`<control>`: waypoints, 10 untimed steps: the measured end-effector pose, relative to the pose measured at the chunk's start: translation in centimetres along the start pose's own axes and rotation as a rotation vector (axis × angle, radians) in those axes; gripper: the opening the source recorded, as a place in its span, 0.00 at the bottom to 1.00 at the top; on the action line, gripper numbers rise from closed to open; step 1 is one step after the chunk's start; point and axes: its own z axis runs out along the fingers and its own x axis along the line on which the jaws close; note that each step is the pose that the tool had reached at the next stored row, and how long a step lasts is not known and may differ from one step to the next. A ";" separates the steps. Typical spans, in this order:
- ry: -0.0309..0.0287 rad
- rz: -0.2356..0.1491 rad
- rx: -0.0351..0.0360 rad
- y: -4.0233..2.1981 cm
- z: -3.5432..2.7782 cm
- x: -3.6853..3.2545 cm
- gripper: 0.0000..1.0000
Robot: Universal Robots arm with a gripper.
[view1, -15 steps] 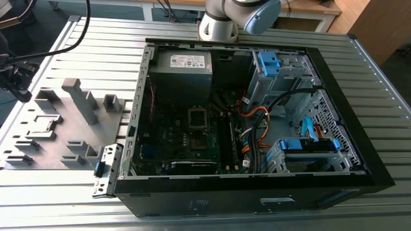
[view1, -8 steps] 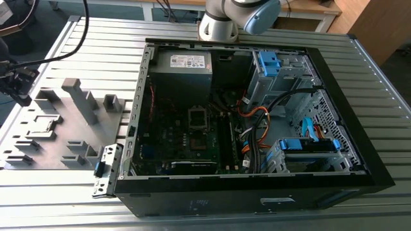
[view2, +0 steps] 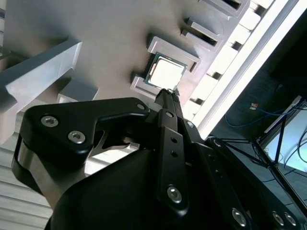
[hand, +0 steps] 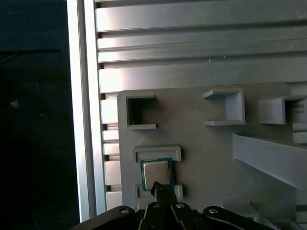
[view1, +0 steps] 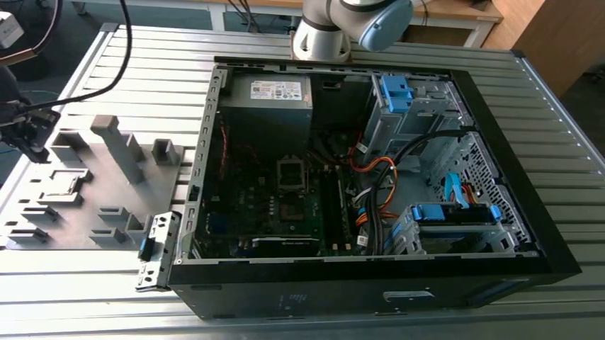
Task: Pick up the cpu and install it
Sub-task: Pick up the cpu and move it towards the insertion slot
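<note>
Nothing is installed yet: the small square silver-topped cpu [hand: 156, 172] lies in its recess near the grey moulded holder plate's [hand: 206, 143] edge, the black gripper [hand: 158, 186] just above it, clenched and empty.

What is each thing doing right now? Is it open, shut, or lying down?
cpu, lying flat in its slot on the grey tray, not lifted.
hand, hanging at the cpu's edge.
grey tray, lying flat, holding the cpu.
computer case, on its side, open.
</note>
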 end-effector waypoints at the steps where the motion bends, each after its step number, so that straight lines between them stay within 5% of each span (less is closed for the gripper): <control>1: 0.0002 0.000 0.0004 0.00 0.15 0.02 0.11; 10: 0.0030 0.000 0.0029 -0.02 1.71 0.12 0.11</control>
